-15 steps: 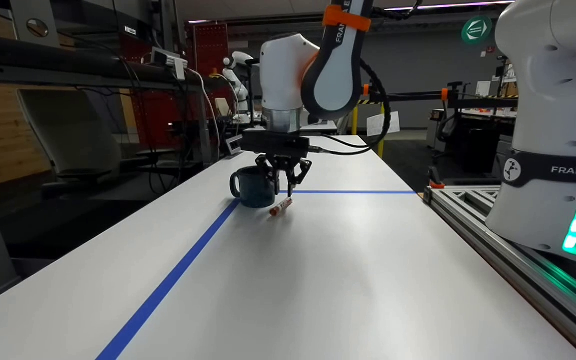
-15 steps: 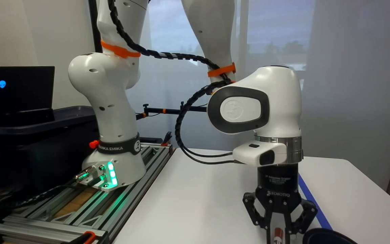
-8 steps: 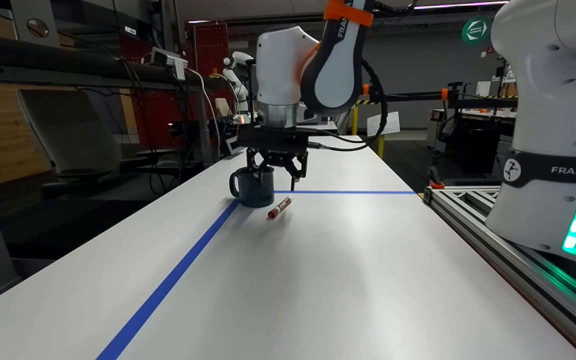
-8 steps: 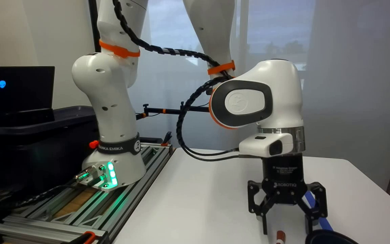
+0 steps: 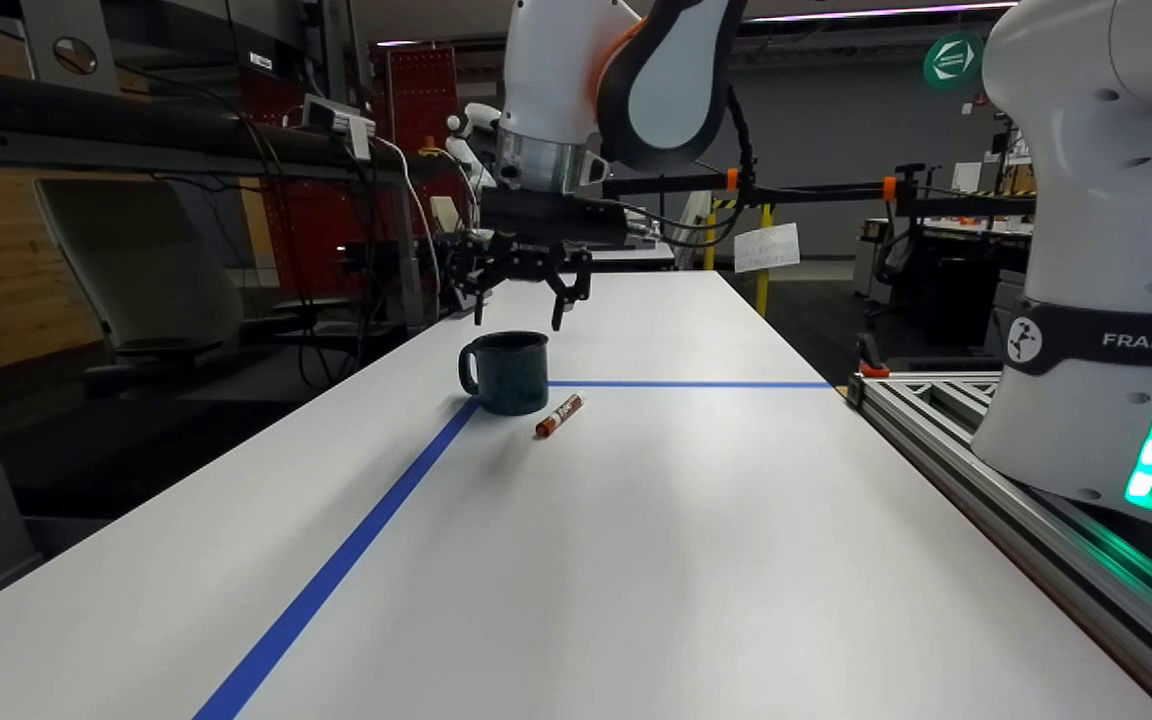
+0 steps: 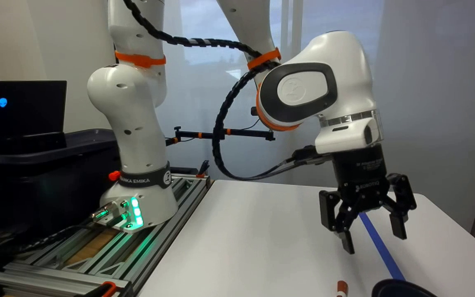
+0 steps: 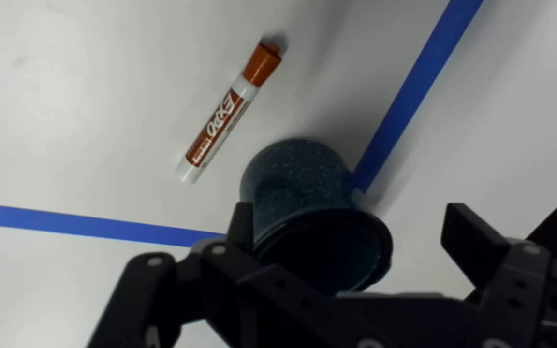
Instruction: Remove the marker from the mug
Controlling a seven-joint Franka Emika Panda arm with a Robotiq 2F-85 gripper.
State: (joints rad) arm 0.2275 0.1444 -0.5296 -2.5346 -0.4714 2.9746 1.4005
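The dark teal mug (image 5: 511, 375) stands upright on the white table, its handle turned to the left in this exterior view. Beside it, lying flat on the tabletop and apart from it, is the marker (image 7: 219, 118), white with a red-brown cap and label. Above the mug, my gripper (image 5: 518, 325) hangs tilted, jaws wide apart and holding nothing. In the wrist view the mug (image 7: 302, 179) shows between and beyond the fingers, its inside dark. In an exterior view only the mug's rim (image 6: 404, 284) and the marker's cap end (image 6: 342, 286) reach into the frame.
Blue tape lines (image 5: 376, 530) cross the white tabletop (image 5: 696, 560). The arm's base stands on a metal frame (image 6: 167, 231) along a table edge. A dark bin (image 6: 43, 185) with a laptop (image 6: 19, 111) is behind it; a chair (image 5: 136, 270) stands off the opposite edge.
My gripper has opened and let go of the marker, which now lies on the table. The arm has risen, tilted and shifted over the mug; the mug stands where it was.
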